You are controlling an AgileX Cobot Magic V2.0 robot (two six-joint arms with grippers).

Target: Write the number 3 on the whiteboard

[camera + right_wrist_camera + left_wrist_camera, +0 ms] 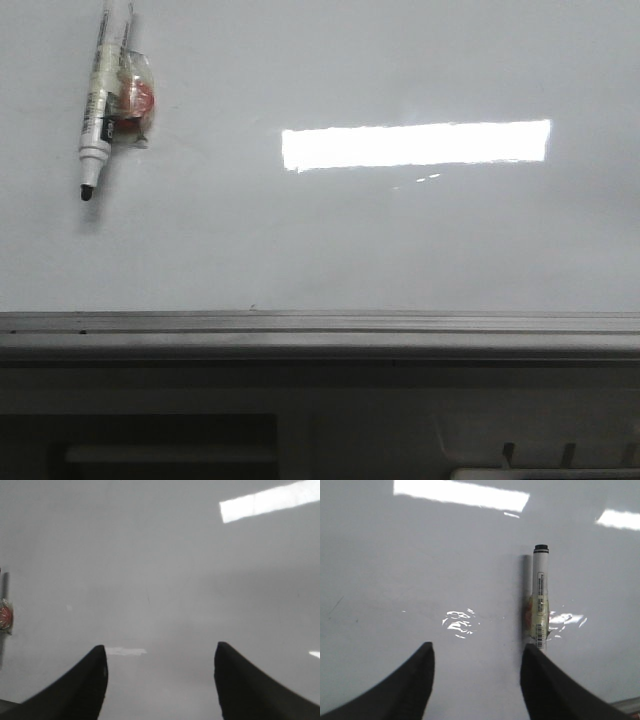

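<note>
Pincers (477, 680) only in wrist views

Dim, soft-focus views; a bright rectangular glare patch (415, 145) reflects off the glossy whiteboard (320, 250).
</note>
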